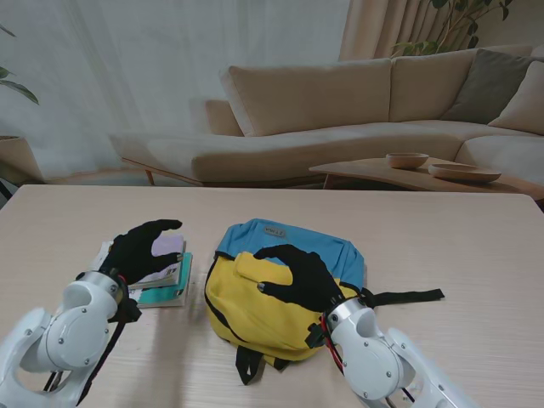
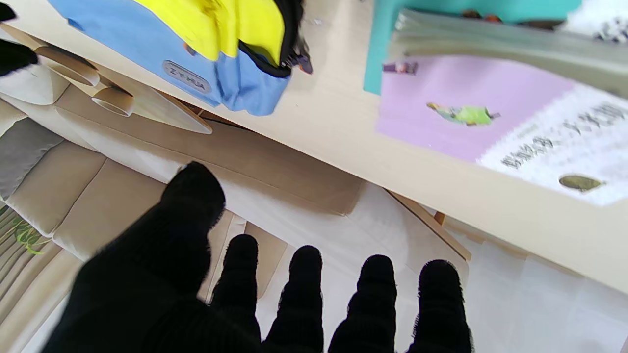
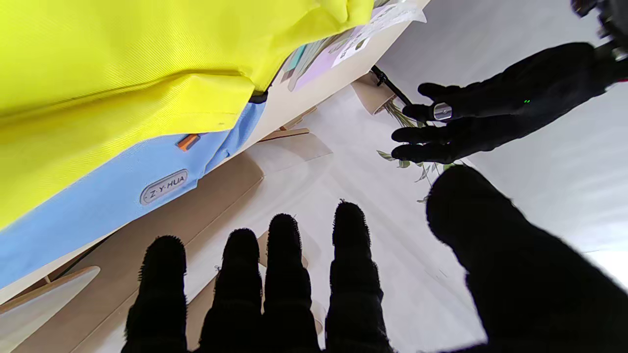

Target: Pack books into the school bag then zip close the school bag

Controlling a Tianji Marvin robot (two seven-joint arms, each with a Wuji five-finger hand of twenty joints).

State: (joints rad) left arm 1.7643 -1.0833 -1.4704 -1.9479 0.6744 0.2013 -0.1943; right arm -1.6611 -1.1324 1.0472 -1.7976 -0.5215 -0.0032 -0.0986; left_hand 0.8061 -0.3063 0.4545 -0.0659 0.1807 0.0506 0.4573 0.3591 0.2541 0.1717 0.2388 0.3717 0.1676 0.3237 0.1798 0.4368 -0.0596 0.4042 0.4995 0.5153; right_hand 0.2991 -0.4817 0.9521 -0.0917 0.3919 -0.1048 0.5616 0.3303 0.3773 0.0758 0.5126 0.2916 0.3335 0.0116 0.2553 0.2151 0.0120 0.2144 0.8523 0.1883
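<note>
A yellow and blue school bag [image 1: 255, 297] lies flat in the middle of the table, its blue top end [image 2: 235, 83] pointing away from me. A small stack of books [image 1: 166, 285] rests to its left, a lilac-covered book [image 2: 466, 113] on top of a teal one. My left hand [image 1: 140, 251] hovers over the books, palm sideways, fingers [image 2: 304, 294] spread, holding nothing. My right hand [image 1: 297, 276] hovers over the bag's yellow front [image 3: 122, 63], fingers [image 3: 284, 274] spread and apart from the fabric. In the right wrist view the left hand [image 3: 490, 113] shows across the gap.
A black strap [image 1: 408, 297] trails from the bag to the right, and another strap loop [image 1: 248, 364] lies at its near end. Beyond the table's far edge stand a beige sofa [image 1: 340, 119] and a low side table with two bowls [image 1: 408, 160].
</note>
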